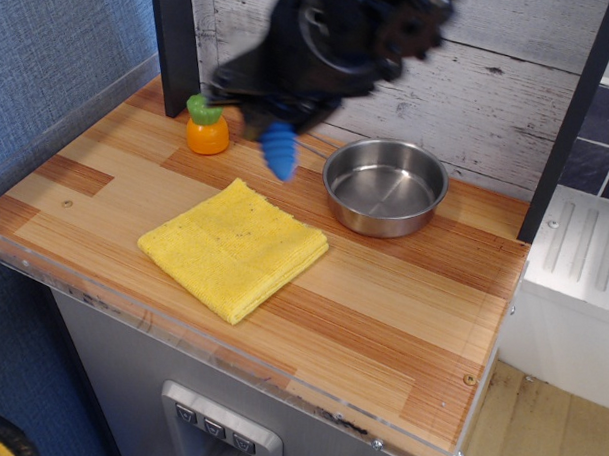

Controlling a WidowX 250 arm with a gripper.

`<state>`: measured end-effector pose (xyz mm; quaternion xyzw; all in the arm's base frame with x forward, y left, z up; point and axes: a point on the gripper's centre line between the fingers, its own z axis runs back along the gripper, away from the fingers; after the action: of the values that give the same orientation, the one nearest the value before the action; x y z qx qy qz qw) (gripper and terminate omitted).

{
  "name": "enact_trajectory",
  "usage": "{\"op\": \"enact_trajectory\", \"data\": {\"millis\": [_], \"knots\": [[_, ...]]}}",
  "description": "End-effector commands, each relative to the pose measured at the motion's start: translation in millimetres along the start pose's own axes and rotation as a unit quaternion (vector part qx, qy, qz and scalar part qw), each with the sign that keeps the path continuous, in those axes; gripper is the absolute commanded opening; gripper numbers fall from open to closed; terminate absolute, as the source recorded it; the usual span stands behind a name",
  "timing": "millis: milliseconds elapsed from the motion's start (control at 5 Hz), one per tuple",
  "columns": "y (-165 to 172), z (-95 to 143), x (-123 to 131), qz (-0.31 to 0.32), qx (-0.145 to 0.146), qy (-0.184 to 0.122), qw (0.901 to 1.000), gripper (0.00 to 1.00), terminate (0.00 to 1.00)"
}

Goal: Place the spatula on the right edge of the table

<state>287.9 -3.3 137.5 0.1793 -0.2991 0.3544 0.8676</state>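
My gripper (276, 115) is a blurred black mass high over the back middle of the table (381, 321). It is shut on the spatula (280, 151), whose ribbed bright-blue handle hangs down below the fingers, in the air above the wood between the yellow cloth and the steel bowl. The grey pronged head is hidden behind the gripper. The spatula touches nothing on the table.
A folded yellow cloth (234, 249) lies left of centre. A steel bowl (385, 187) sits at the back right. An orange-and-green toy carrot (206, 127) stands at the back left by a dark post. A white ribbed surface (584, 258) lies beyond the right edge.
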Motion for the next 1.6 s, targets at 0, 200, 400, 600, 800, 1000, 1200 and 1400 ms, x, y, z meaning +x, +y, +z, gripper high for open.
{"op": "enact_trajectory", "data": {"millis": [0,200,400,600,800,1000,1200,1400], "knots": [[-9.4,42.0,-30.8,-0.079,-0.137,-0.008,0.9873,0.00,0.00],[-9.0,46.9,-58.0,-0.156,-0.185,0.006,0.9702,0.00,0.00],[-12.5,41.8,-79.6,-0.209,-0.203,0.018,0.9564,0.00,0.00],[-21.2,36.0,-93.6,-0.245,-0.213,0.022,0.9454,0.00,0.00],[-32.0,24.8,-100.8,-0.265,-0.212,0.026,0.9404,0.00,0.00],[-43.2,12.1,-104.8,-0.273,-0.219,0.036,0.9362,0.00,0.00],[-52.9,0.3,-112.8,-0.288,-0.215,0.041,0.9322,0.00,0.00],[-57.5,-5.7,-115.1,-0.289,-0.208,0.046,0.9335,0.00,0.00]]}}
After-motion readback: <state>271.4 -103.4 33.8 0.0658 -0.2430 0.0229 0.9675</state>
